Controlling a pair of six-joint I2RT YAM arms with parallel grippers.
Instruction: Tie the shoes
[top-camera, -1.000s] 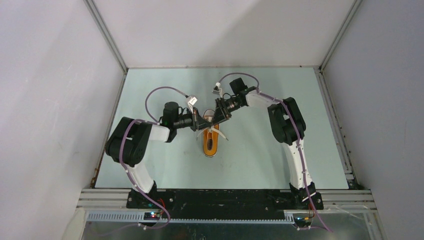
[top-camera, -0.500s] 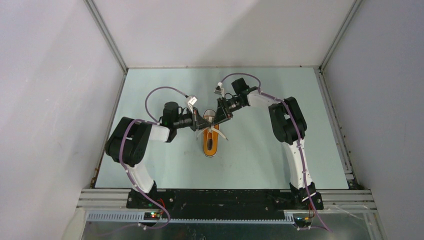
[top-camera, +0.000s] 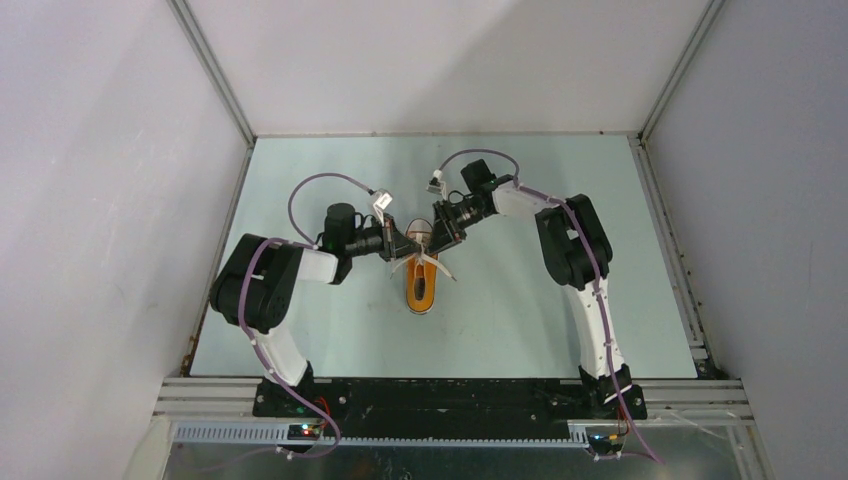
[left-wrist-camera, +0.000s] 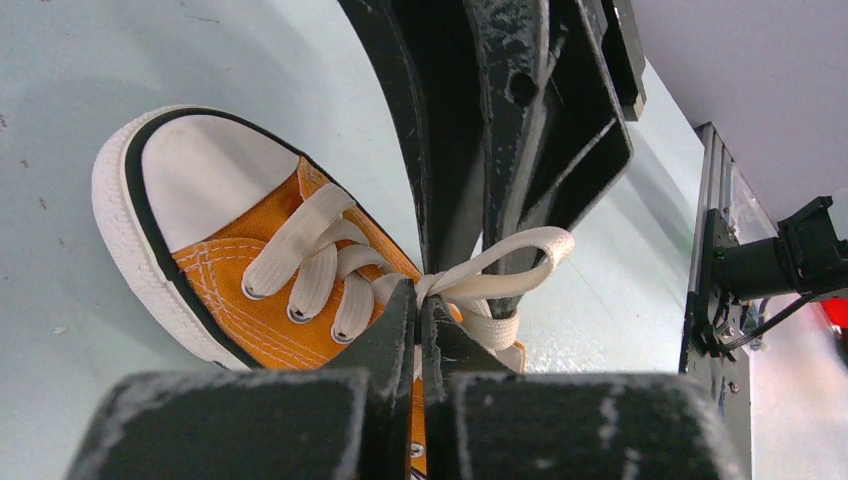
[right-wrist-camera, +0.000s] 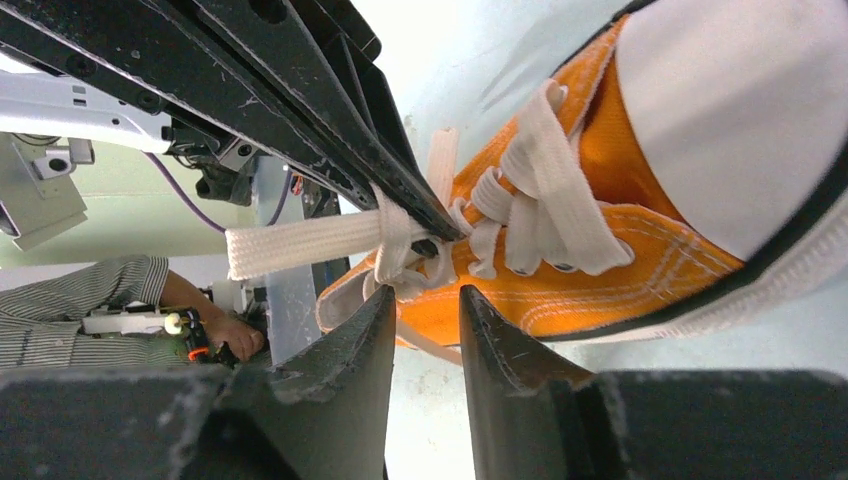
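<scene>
The small orange canvas sneaker (top-camera: 422, 285) with a white toe cap lies mid-bench (top-camera: 330, 330), heel toward the arm bases, where it lay a second ago; both arms meet over its lacing, their wrists having drifted only slightly leftward since then; the left fingers (left-wrist-camera: 395, 330) are pressed together, pinching the white lace (left-wrist-camera: 500, 255) at the knot; the right fingers (right-wrist-camera: 350, 340) stand partly apart beside the shoe's side, with nothing visibly clamped between them.
</scene>
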